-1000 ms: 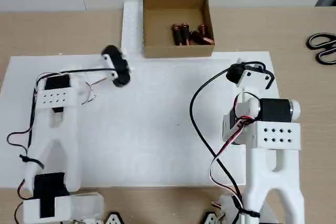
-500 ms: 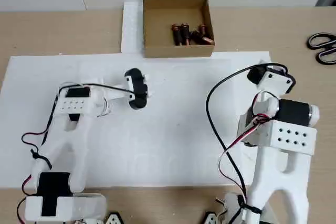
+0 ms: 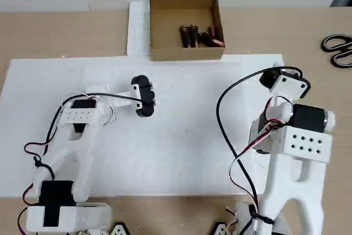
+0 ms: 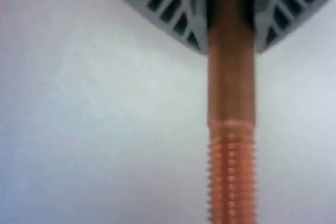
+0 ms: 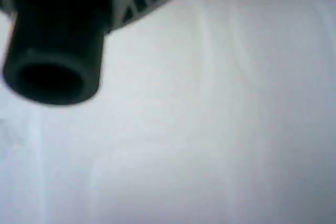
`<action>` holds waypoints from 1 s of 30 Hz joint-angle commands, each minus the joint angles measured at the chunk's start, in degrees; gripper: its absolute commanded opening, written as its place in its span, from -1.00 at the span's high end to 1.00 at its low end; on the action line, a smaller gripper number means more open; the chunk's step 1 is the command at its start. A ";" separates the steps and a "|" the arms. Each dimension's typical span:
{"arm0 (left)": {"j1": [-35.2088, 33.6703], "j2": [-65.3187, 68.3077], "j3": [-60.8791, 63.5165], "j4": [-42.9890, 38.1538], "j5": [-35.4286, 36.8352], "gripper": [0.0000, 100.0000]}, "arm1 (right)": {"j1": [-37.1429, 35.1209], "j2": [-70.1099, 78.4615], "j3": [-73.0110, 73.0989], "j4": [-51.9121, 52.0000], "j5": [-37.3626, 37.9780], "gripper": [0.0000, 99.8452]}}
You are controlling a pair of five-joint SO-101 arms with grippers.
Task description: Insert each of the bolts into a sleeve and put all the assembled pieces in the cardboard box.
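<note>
White sheet (image 3: 181, 136) under bolt (image 4: 231, 103) and sleeve (image 5: 55, 61), each partly hidden within jaws.

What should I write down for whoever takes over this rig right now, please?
Left gripper: shut on a copper bolt, threaded end sticking out, over the white sheet.
Right gripper: shut on a black sleeve, its open end free, also over the sheet.
Done: several assembled pieces lie in the cardboard box.
Left: bring the two arms together, push this bolt into the sleeve, then put the pair in the box.
</note>
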 commanded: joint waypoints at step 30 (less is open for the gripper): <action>1.41 -11.25 -17.45 -0.62 68.04 0.75 | 0.22 -1.01 -0.18 -0.13 0.53 0.99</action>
